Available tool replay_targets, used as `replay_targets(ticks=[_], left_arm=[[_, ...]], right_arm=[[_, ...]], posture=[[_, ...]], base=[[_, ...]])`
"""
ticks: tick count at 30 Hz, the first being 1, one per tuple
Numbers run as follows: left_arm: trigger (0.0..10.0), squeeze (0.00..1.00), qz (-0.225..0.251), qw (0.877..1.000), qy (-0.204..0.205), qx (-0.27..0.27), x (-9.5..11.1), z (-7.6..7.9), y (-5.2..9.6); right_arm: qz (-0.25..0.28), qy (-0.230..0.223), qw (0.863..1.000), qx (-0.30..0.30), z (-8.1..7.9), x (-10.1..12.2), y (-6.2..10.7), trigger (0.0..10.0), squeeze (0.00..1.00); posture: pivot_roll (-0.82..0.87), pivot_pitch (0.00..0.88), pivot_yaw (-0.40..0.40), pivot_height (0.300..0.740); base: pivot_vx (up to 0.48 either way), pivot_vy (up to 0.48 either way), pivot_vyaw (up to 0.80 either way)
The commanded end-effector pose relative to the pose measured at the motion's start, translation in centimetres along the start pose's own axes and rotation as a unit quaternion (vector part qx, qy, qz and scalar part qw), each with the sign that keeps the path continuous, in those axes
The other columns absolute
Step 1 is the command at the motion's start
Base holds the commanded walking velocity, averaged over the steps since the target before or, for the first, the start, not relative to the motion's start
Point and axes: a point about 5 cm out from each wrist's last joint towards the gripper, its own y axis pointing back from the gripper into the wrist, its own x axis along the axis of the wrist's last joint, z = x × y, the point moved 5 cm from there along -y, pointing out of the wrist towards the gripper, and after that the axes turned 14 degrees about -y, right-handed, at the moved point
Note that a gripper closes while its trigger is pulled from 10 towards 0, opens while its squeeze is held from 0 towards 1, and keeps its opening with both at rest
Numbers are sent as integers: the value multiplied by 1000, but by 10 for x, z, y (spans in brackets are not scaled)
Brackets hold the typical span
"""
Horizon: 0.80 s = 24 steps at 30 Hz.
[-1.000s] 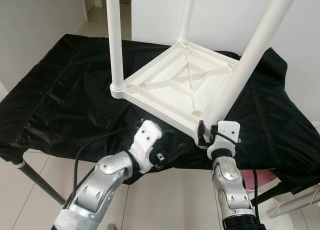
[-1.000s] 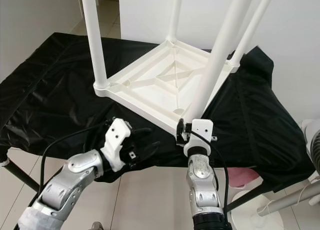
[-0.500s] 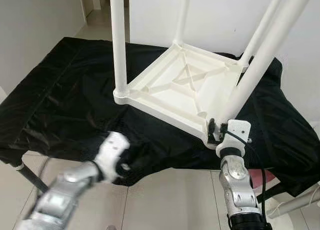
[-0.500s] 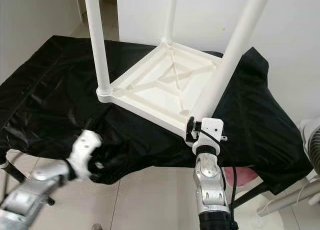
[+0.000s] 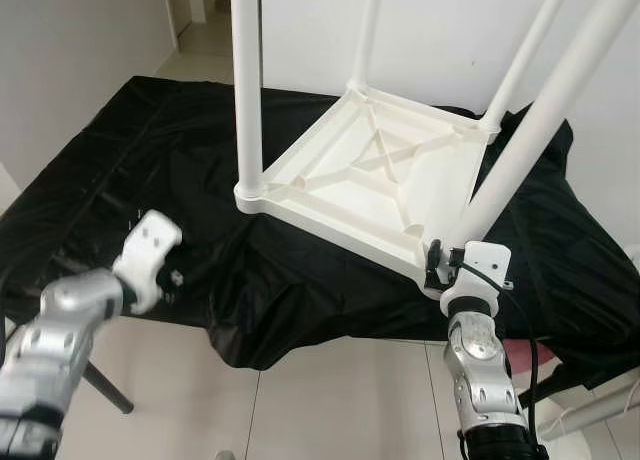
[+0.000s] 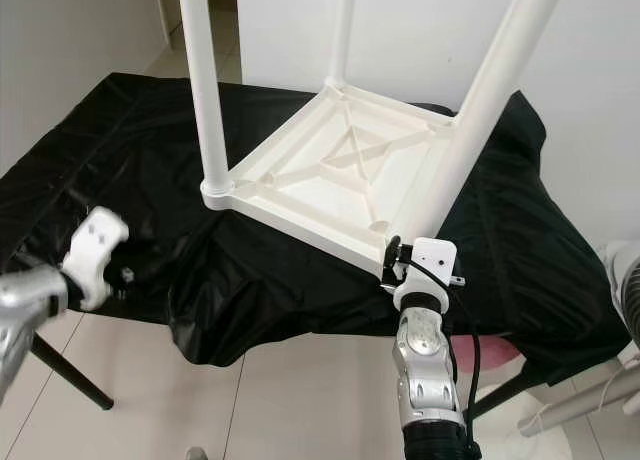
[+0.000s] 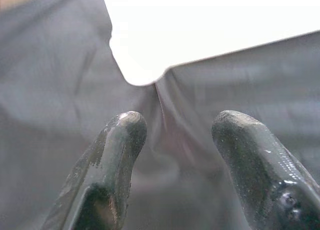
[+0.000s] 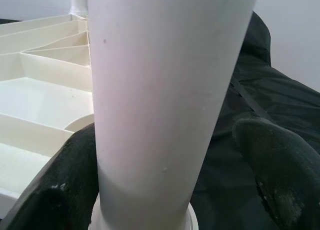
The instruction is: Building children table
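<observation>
A white plastic children's table [image 5: 375,170] lies upside down on the black cloth [image 5: 120,160], with its legs pointing up. My right gripper [image 5: 441,266] is at the base of the near right leg [image 5: 530,130], at the table's front corner. Its two black fingers [image 8: 280,175] sit on either side of that leg [image 8: 160,90], open around it. My left gripper [image 5: 170,273] hovers over the cloth near its front left edge, well clear of the near left leg [image 5: 248,90]. Its fingers [image 7: 122,140] are open with nothing between them, and a white table corner [image 7: 140,65] lies beyond.
The cloth-covered work table [image 6: 520,240] stands against a white wall, and its cloth hangs over the front edge. Tiled floor [image 5: 330,400] lies below. A pink object [image 5: 530,355] and a white bar [image 5: 590,405] sit low on the right. A dark support leg [image 6: 65,370] slants down at the left.
My left arm has swung from the front middle of the cloth out to the left edge. The right gripper has stayed on the near right leg. The camera shifted slightly.
</observation>
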Motion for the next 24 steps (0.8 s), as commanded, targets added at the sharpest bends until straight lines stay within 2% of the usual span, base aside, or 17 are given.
replay_targets(ticks=[1,3,4,7,10,13,16,17,19,20,23,24], left_arm=[[10000,0,10,1000,-16,11,6,-5,-8],[10000,0,50,998,-26,-8,30,0,-26],[10000,0,50,998,-26,-8,30,0,-26],[10000,0,91,994,-31,-45,53,15,-44],[10000,0,102,993,-33,-56,59,21,-49],[10000,0,135,983,-41,-114,77,47,-66],[10000,0,143,981,-44,-124,82,53,-71],[10000,0,148,979,-48,-133,86,59,-77],[10000,0,148,979,-48,-133,86,59,-77],[10000,0,155,977,-53,-140,91,64,-84],[10000,0,158,975,-57,-143,94,68,-89],[10000,0,161,975,-62,-140,99,70,-96]], right_arm=[[-14,12,999,-36,20,-9,2,10000,0],[-21,20,998,-58,32,-13,5,10000,0],[-21,20,998,-58,32,-13,5,10000,0],[-25,29,996,-75,41,-15,6,10000,0],[-26,30,996,-78,42,-16,7,10000,0],[-27,35,995,-93,52,-17,5,10000,0],[-26,38,994,-96,55,-17,4,10000,0],[-24,41,994,-100,58,-15,3,10000,0],[-24,41,994,-100,58,-15,3,10000,0],[-23,45,994,-102,61,-15,1,10000,0],[-23,48,993,-105,64,-15,1,10000,0],[-25,52,992,-109,67,-16,0,10000,0]], posture=[[37,33,-46,740],[37,36,-46,740],[37,36,-46,740],[29,39,-41,740],[26,39,-40,740],[15,39,-38,740],[12,38,-36,740],[8,37,-37,740],[8,37,-37,740],[7,37,-36,740],[7,37,-38,740],[5,37,-37,740]], base=[[0,0,0],[0,0,0],[0,0,0],[0,0,0],[0,0,0],[0,0,0],[0,0,0],[0,0,0],[0,0,0],[0,0,0],[0,0,0],[0,0,0]])
